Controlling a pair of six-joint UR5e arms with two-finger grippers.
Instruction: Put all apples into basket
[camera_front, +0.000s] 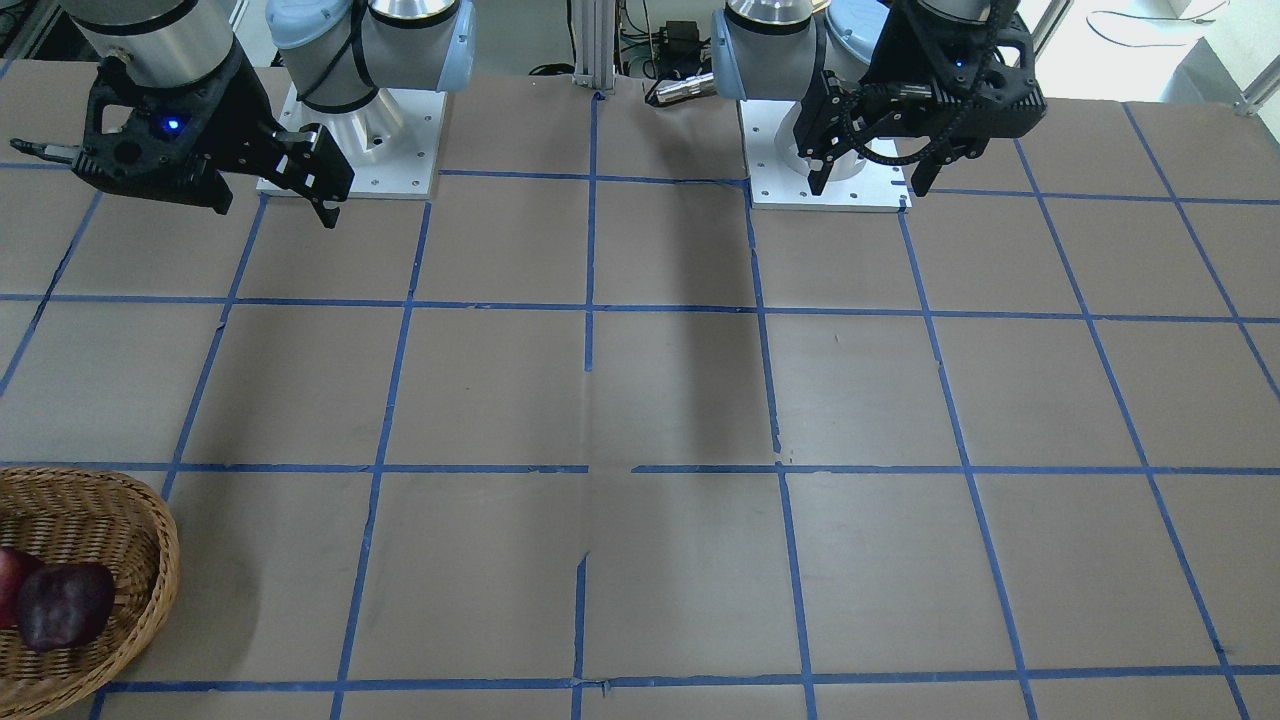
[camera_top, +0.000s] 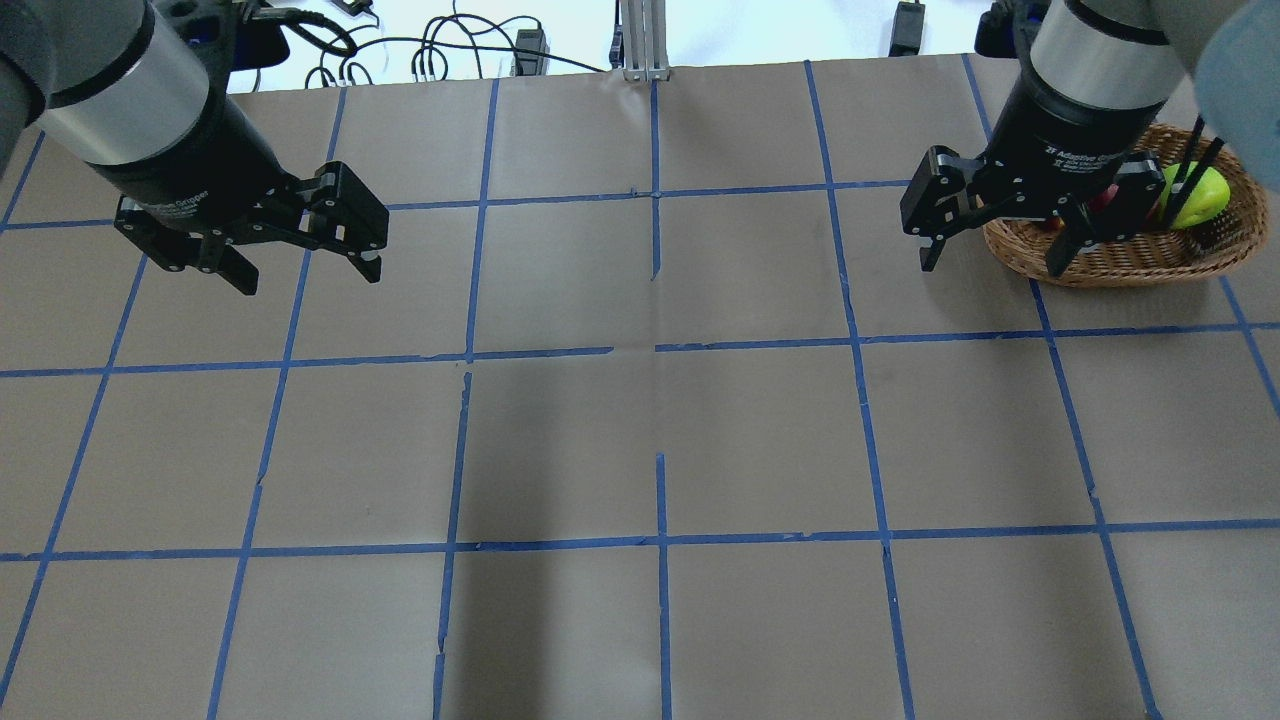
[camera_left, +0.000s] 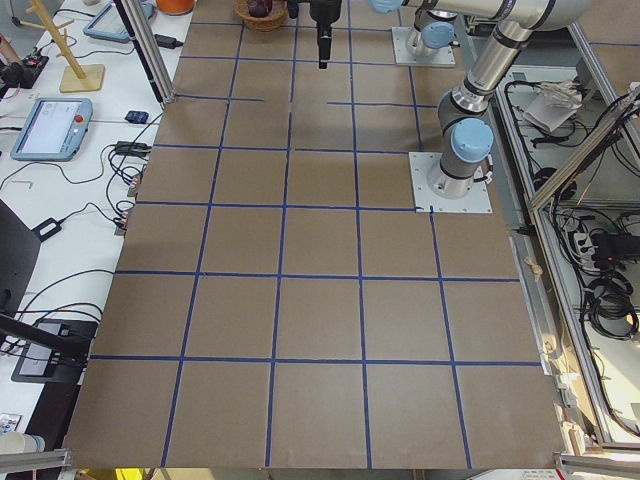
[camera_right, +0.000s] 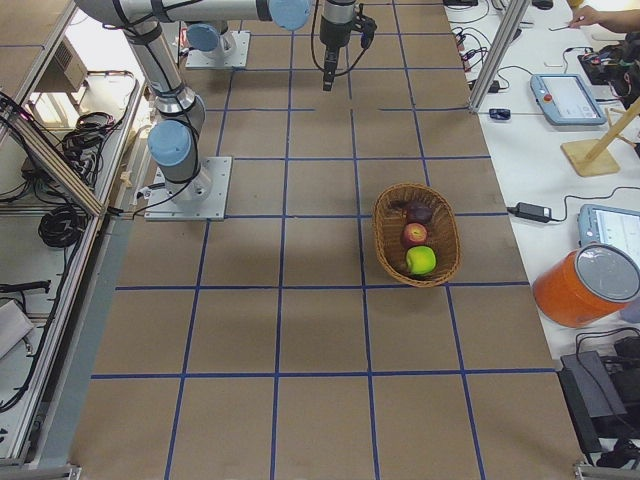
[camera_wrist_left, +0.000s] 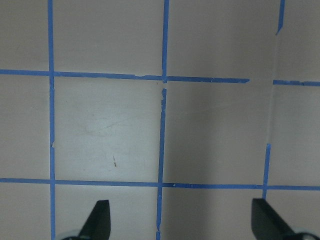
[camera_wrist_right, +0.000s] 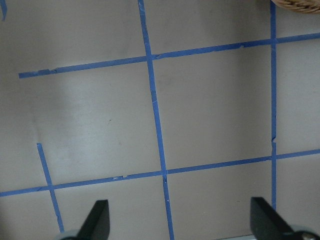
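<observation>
The wicker basket (camera_right: 385, 235) holds all three apples: the green one (camera_right: 421, 260), the red one (camera_right: 414, 235) and the maroon one (camera_right: 419, 212). In the overhead view the basket (camera_top: 1130, 262) lies at the far right with the green apple (camera_top: 1195, 195) showing past the arm. In the front view the basket (camera_front: 150, 560) shows the maroon apple (camera_front: 65, 605). My right gripper (camera_top: 990, 267) hangs open and empty high above the table, clear of the basket. My left gripper (camera_top: 305, 275) is open and empty over the far left of the table.
The brown table (camera_top: 660, 440) carries a grid of blue tape lines. The two arm bases (camera_front: 350, 150) (camera_front: 825, 170) stand on white plates at the robot's side. An orange bucket (camera_right: 585, 285) and tablets sit on a side bench beyond the table's edge.
</observation>
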